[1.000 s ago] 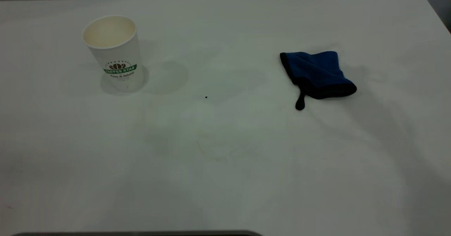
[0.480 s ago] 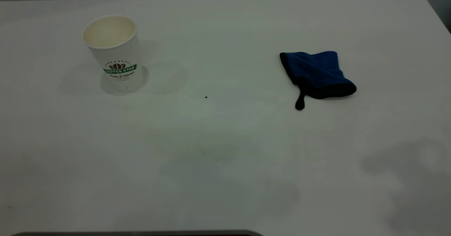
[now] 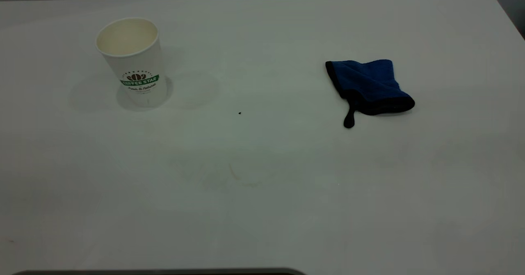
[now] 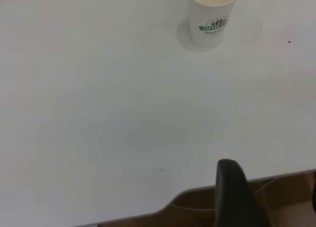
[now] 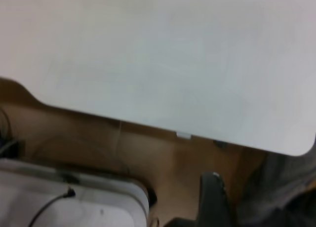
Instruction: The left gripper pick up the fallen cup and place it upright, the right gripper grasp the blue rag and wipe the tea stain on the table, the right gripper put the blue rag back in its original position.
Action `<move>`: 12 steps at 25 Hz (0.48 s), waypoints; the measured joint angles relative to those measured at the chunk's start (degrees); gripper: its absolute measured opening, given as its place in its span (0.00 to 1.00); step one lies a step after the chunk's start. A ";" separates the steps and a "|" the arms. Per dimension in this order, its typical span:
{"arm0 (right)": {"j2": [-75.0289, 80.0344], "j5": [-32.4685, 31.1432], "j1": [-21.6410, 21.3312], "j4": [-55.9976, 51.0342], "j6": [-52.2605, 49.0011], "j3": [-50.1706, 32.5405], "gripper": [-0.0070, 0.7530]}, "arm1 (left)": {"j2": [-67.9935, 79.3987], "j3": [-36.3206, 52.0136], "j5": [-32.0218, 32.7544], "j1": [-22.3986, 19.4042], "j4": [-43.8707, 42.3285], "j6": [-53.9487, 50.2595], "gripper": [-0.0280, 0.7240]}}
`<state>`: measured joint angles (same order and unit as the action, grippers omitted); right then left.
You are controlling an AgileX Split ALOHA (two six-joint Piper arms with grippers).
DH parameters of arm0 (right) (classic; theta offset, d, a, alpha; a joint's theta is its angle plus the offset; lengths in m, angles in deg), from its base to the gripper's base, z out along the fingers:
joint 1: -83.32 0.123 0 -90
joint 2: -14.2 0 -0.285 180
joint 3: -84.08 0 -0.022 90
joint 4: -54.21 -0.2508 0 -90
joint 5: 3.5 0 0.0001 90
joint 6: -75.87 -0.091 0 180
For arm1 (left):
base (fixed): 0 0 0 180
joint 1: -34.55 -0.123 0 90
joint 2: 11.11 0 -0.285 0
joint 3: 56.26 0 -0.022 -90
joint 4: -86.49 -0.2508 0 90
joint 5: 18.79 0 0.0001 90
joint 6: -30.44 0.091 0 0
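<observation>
The cup [image 3: 132, 61] is seen standing upright on the white table [image 3: 262, 225], toward the far left in the exterior view, its mouth facing up. Its cream inside is shown bare; no liquid is visible in it. In the left wrist view the cup [image 4: 213, 16] is shown far across the table from that camera, well apart from the arm.

The blue rag [image 3: 369, 87] is laid flat toward the far right of the table, well apart from the cup, its black loop pointing toward the near edge. No amber puddle is seen. Only faint yellowish smears [image 3: 229, 175] are left on the table nearer the front, and a tiny dark speck [image 3: 240, 113] is found between cup and rag.

From this, all three steps are judged done: cup righted, stain wiped, rag put back.

Neither arm is shown in the exterior view. One dark finger of the left end effector [image 4: 236, 195] is seen off the table's edge; whether it is wide or narrow cannot be told. The right end effector [image 5: 213, 200] is open, likewise drawn back past the table's edge.
</observation>
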<state>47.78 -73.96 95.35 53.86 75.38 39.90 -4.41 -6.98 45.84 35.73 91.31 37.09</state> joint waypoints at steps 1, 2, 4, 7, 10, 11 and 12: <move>-2.13 0.64 -0.04 0.36 -0.15 -1.01 0.72 | 0.00 0.00 0.00 0.00 0.00 0.00 0.61; -4.07 1.35 -0.11 0.36 -0.26 -2.16 0.72 | 0.00 0.00 0.00 0.00 0.00 0.00 0.61; -7.06 3.85 -0.78 1.55 -0.25 -4.46 0.72 | 0.00 0.00 0.00 0.00 0.00 0.00 0.61; -10.14 5.84 -3.55 2.43 -0.25 -6.09 0.72 | 0.00 0.00 0.00 0.00 0.00 0.00 0.61; -12.41 6.39 -5.91 2.65 -0.25 -6.10 0.72 | 0.00 0.00 0.00 0.00 0.00 0.00 0.61; -13.21 6.39 -6.43 2.65 -0.25 -6.10 0.72 | 0.00 0.00 0.00 0.00 0.00 0.00 0.61; -14.06 6.39 -7.04 2.65 -0.20 -6.10 0.72 | 0.00 0.00 0.00 0.00 0.00 0.00 0.61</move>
<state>33.72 -67.57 88.31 56.51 75.18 33.81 -4.41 -6.98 45.84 35.73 91.31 37.09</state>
